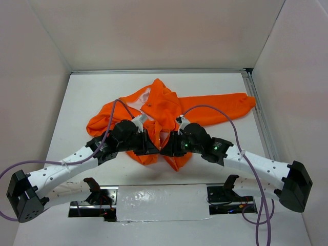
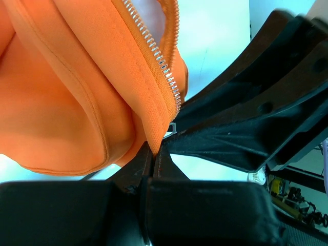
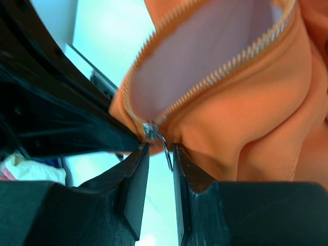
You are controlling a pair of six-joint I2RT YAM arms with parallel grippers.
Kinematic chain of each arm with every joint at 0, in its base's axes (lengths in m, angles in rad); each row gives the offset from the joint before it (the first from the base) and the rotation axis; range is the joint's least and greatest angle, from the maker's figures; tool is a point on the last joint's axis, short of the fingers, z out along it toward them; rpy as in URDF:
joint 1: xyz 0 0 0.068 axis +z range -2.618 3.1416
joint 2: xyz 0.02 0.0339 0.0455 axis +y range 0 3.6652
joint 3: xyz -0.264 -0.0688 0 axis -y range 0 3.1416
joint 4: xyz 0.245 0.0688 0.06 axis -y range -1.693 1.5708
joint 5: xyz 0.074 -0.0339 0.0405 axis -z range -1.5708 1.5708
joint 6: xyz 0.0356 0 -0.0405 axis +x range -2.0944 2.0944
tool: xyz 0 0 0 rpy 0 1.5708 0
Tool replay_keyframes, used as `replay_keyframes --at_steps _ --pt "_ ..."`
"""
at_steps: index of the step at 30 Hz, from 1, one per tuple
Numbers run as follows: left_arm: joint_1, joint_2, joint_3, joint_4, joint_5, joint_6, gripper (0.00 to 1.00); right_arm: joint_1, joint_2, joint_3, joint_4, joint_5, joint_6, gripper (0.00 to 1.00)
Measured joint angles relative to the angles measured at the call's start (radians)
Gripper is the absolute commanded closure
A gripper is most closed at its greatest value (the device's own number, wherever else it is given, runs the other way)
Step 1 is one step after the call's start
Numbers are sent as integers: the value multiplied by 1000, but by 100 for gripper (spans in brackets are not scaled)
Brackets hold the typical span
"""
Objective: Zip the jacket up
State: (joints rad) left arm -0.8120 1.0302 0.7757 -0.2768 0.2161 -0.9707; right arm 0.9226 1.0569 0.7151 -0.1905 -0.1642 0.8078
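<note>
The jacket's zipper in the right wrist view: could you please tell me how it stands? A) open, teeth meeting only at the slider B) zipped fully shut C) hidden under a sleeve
A: the teeth spread around pale lining and join only at the slider by the right gripper.

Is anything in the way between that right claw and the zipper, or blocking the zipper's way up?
Nothing visible. The zipper pull hangs between the right gripper's fingers, and the teeth above lie bare on the jacket. Farther up, the track stays in sight to the picture's edge.
</note>
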Motion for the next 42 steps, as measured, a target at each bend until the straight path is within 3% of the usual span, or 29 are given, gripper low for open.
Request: replay_keyframes --at_steps 3,6,8,12,17,20,23,26,30,36,42 --pt "0 0 0 0 -10 0 100 4 -1 -9 -14 -9 -3 70" --pt "0 0 1 9 -9 0 100 5 0 -12 -21 -9 -14 84" --pt "0 0 1 16 -8 1 100 5 0 -13 -22 -6 -19 88" --pt "0 7 1 23 1 5 100 7 1 -11 -20 -5 -31 86" --pt "3 33 6 25 11 7 100 7 14 5 -40 -4 -56 75" --pt "4 35 6 27 16 14 100 7 16 14 -45 -3 -66 75" --pt "5 35 6 32 16 29 100 8 16 20 -48 4 -72 82" --pt "5 35 6 32 17 32 100 9 16 20 -50 14 -78 100" --pt "5 35 8 28 17 46 100 10 16 37 -72 29 -88 100" --pt "5 37 21 6 4 51 100 75 16 129 -195 140 -143 100" --pt "5 56 31 4 16 56 100 179 100 255 -356 352 -187 100"
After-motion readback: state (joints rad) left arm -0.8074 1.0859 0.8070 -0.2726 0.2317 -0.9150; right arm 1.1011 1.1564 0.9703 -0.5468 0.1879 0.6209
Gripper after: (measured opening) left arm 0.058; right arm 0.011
